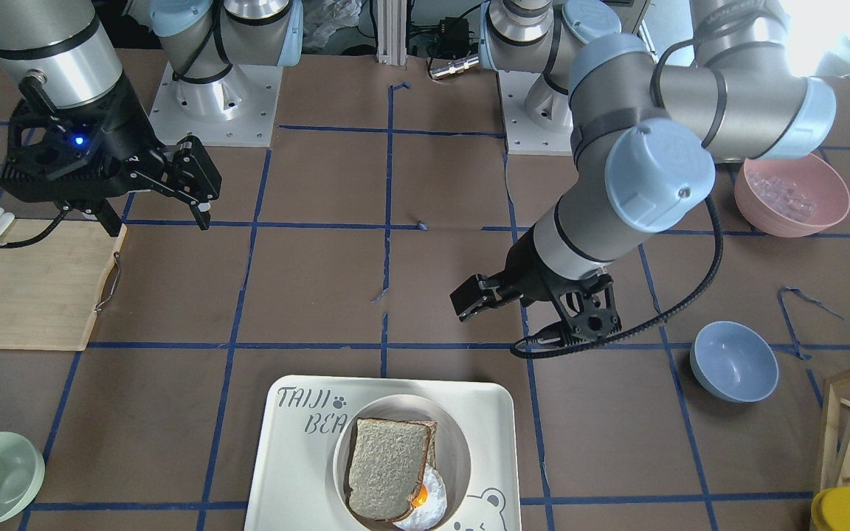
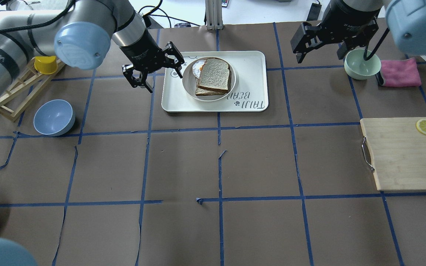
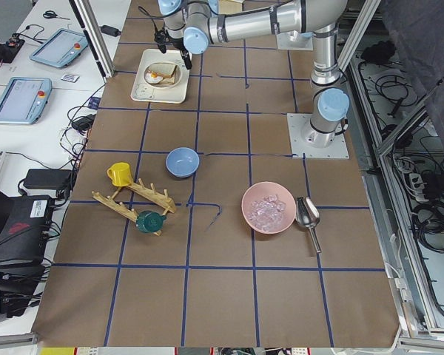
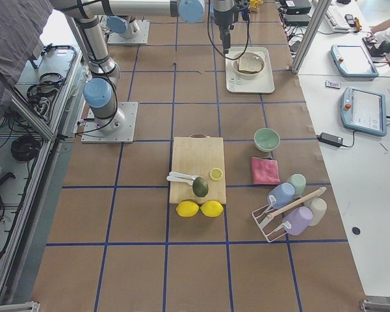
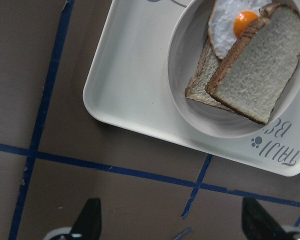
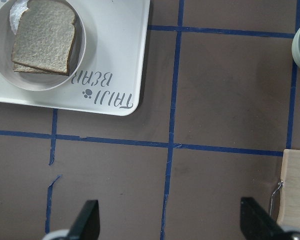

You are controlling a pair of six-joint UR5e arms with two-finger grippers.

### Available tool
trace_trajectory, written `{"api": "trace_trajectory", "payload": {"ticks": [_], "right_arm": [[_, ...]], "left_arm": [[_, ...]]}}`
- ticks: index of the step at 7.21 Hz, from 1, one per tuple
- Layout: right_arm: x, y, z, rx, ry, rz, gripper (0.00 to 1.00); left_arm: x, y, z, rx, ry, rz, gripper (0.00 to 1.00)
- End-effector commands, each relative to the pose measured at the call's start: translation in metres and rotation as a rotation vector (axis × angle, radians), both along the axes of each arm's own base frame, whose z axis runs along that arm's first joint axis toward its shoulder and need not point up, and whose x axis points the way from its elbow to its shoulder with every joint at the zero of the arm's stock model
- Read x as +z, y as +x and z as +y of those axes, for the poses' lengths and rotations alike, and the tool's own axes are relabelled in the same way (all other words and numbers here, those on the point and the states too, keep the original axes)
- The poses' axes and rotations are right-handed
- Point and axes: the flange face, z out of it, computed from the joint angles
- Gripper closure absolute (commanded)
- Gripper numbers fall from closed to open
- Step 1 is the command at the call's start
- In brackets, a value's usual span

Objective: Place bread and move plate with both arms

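The bread (image 2: 215, 75), a speckled slice with a dark crust, lies tilted on another slice and a fried egg on the round cream plate (image 2: 188, 79). The plate stands on the "TAIJI BEAR" tray (image 2: 252, 74). Bread (image 1: 388, 464) and plate (image 1: 456, 446) also show in the front view, and in the left wrist view (image 5: 255, 75) and the right wrist view (image 6: 45, 37). My left gripper (image 2: 161, 77) is open and empty, above the table beside the tray's left edge. My right gripper (image 2: 319, 55) is open and empty, raised between the tray and a green bowl.
A pale green bowl (image 2: 362, 64) and a pink cloth (image 2: 399, 72) lie right of the tray. A wooden cutting board (image 2: 401, 155) holds a lemon slice. A blue bowl (image 2: 54, 117) and a wooden rack with a yellow cup (image 2: 45, 64) are at the left.
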Motion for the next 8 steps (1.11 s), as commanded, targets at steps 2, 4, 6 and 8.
{"api": "trace_trajectory", "payload": {"ticks": [2,4,6,8], "right_arm": [[0.001,0.000,0.000,-0.002,-0.004,0.000,0.00],[0.003,0.000,0.002,-0.010,-0.006,0.000,0.00],[0.003,0.000,0.001,-0.010,-0.006,-0.001,0.00],[0.003,0.000,0.001,-0.012,-0.006,0.002,0.00]], "left_arm": [[0.096,0.018,0.091,-0.106,-0.015,-0.121,0.00],[0.093,0.030,0.127,-0.289,-0.032,-0.202,0.00],[0.103,0.042,0.117,-0.396,-0.174,-0.226,0.00],[0.104,0.042,0.105,-0.381,-0.239,-0.238,0.00]]}}
